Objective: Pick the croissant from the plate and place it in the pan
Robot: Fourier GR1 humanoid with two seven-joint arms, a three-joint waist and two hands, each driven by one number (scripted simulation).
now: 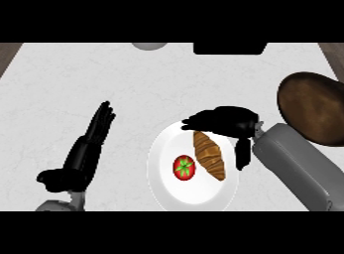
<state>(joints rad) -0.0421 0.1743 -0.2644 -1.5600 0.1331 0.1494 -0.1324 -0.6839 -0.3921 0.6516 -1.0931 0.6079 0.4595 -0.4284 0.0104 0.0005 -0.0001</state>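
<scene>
The left hand (86, 149) is being held open at the left of the white bench (72, 79), its fingers (101, 119) straight and holding nothing. On the white plate (160, 188) a tomato (184, 167) is lying just beside the croissant (209, 155). The right hand (226, 123) is being held over the croissant's far end, fingers curled above it but not closed round it, and the brown pan (317, 109) is sitting at the right.
</scene>
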